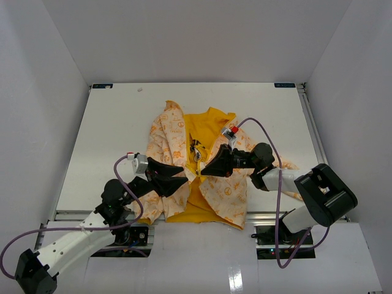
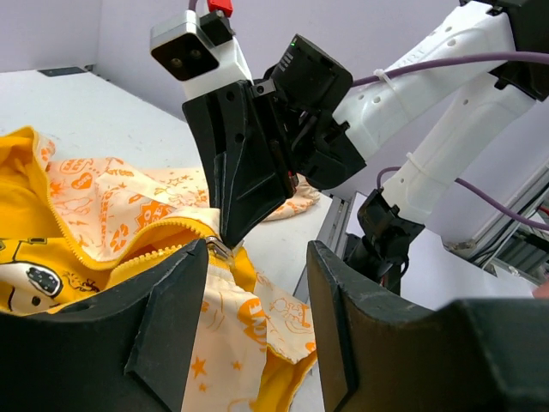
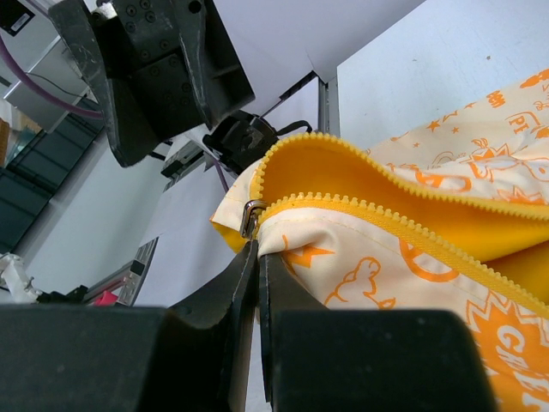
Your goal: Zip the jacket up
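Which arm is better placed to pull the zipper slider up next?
Right, most likely. The left claw stands open and free beside the slider, while the right claw is shut on the slider's pull tab.

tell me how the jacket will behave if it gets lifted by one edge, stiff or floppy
Probably floppy: the jacket lies in folds on the table and droops around where the right tool pinches the zipper's pull tab. Likely light: the fabric looks thin. The zipper edge seems a bit firmer, holding a smooth curve.
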